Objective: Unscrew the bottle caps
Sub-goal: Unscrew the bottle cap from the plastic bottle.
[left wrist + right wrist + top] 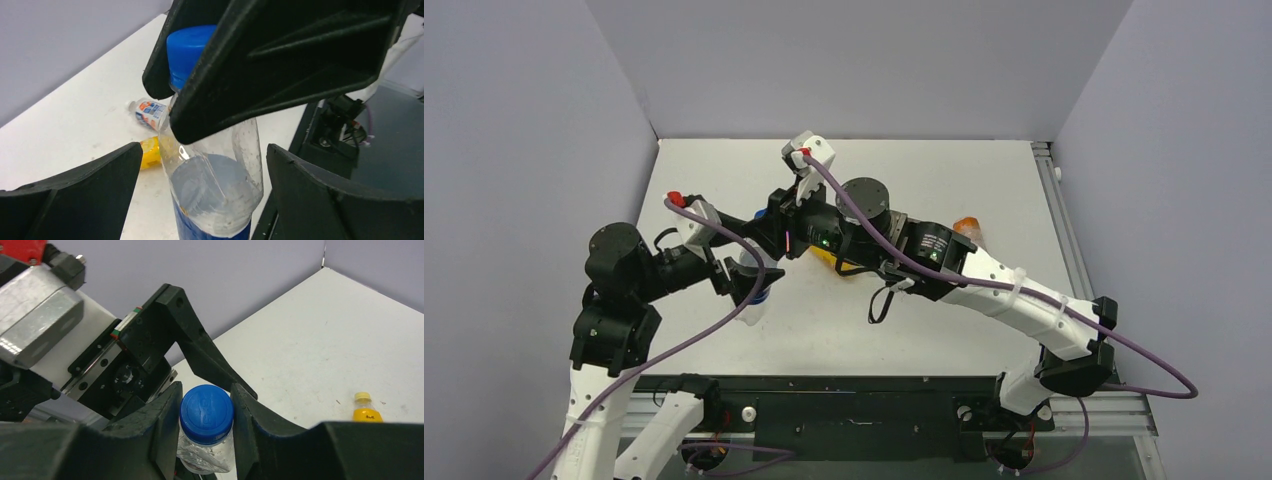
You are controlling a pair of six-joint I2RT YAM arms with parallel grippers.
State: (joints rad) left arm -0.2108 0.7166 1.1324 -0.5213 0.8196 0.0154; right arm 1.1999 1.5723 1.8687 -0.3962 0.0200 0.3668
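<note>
The clear bottle (215,185) with a blue label stands upright between the wide-apart fingers of my left gripper (205,200), which is open and not touching it. My right gripper (206,405) is shut on the bottle's blue cap (206,413) from the side, one finger pressing each side. In the top view both grippers meet at this bottle (754,305) left of the table's middle. A yellow juice bottle (363,412) with its yellow cap (362,397) lies on the table beyond.
A water bottle (149,112) with a white-blue label lies on the table beside the yellow bottle (149,152). An orange bottle (969,228) shows partly behind the right arm. Grey walls close the table on three sides; a black base rail (854,405) runs along the near edge.
</note>
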